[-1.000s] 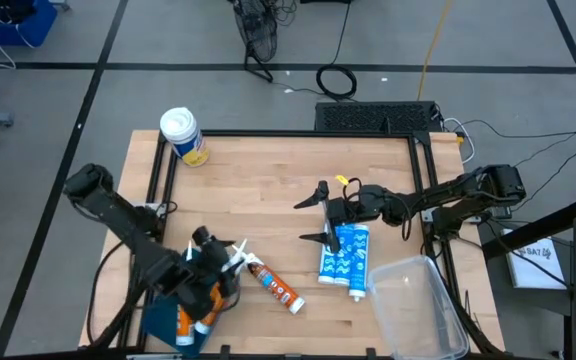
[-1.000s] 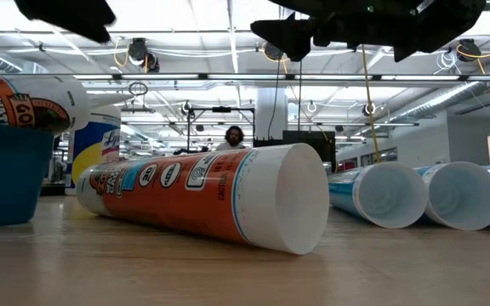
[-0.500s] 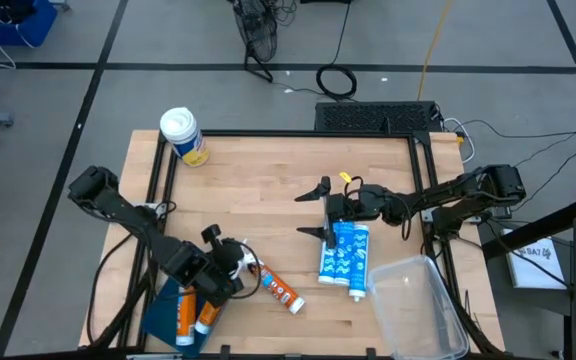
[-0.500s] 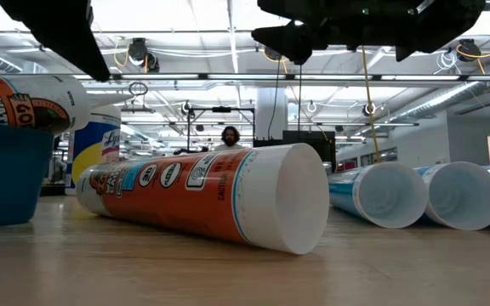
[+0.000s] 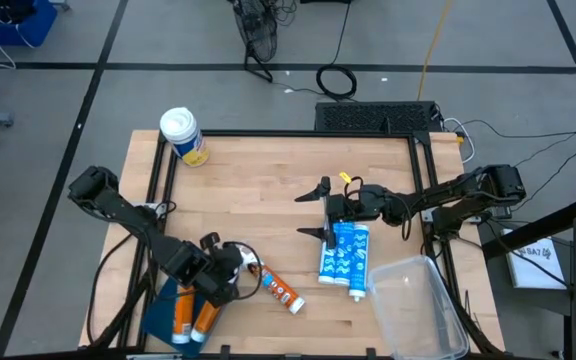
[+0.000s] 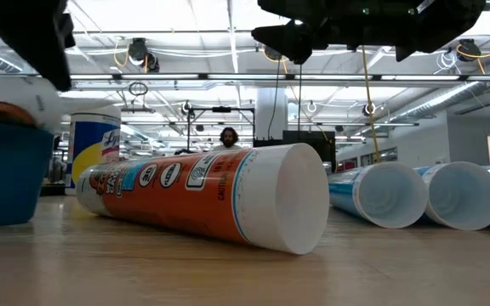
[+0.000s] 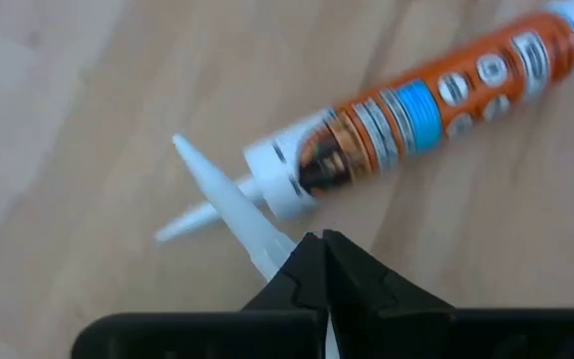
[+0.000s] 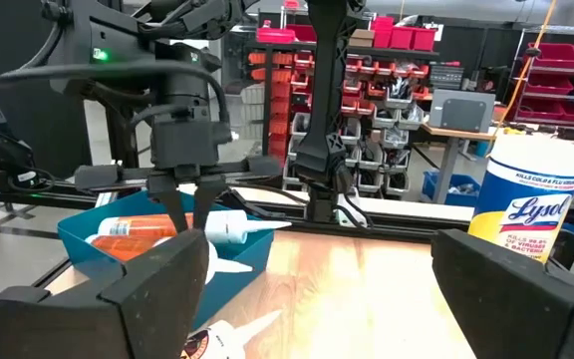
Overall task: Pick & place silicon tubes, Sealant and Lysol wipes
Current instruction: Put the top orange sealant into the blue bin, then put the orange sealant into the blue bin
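The left gripper [image 5: 230, 262] is shut at an orange sealant tube's white nozzle [image 7: 242, 216], by the blue plastic bin [image 8: 88, 237]; the right gripper [image 5: 320, 212] waits spread above three blue tubes [image 5: 344, 254].

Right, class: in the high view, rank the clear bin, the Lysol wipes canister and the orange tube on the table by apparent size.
1. Clear bin, largest.
2. Orange tube and Lysol wipes: similar; the canister stands upright, so I won't rank them.

On the bench [image 5: 268, 170], the Lysol wipes [image 5: 182, 135] stand at the far left corner. Two tubes [image 5: 194, 315] lie in the bin [image 5: 158, 310] at the near left edge; another tube [image 5: 278, 287] lies just right of it. Three more tubes [image 5: 344, 255] lie side by side left of the empty container [image 5: 423, 305] at the near right corner.
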You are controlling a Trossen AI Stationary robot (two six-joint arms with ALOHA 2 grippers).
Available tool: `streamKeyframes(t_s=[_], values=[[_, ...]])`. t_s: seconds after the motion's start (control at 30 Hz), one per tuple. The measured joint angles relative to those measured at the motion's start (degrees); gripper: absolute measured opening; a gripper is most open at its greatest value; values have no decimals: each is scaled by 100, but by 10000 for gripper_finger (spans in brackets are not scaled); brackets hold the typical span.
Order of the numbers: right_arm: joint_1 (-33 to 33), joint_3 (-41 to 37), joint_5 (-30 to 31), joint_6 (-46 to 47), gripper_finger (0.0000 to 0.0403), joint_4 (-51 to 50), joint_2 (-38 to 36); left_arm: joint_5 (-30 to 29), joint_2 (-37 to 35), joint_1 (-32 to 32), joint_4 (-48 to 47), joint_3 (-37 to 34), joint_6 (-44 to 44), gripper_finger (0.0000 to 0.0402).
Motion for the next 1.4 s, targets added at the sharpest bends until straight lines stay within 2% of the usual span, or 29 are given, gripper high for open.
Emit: streamKeyframes(t_s=[0.17,0.3,0.47,0.73,0.9,1.0,1.23,1.4], values=[[0,0,-2,0,359,0,0,458,2,-12,-23,0,-211,10],[0,0,-2,0,359,0,0,541,2,-88,-37,0,-302,4],[0,0,-3,0,359,0,0,536,1,-187,69,0,-179,17],[0,0,-38,85,359,-21,0,552,0,-184,1351,0,1382,5],[8,0,-748,288,359,-291,-2,537,0,-181,1576,0,1963,30],[74,0,-1081,347,359,-411,-2,371,0,-181,1576,0,2080,42],[230,0,-1071,169,359,-491,-2,-659,0,-114,1618,0,2792,62],[230,0,-1071,131,359,-516,-2,-809,0,420,1702,0,2657,113]])
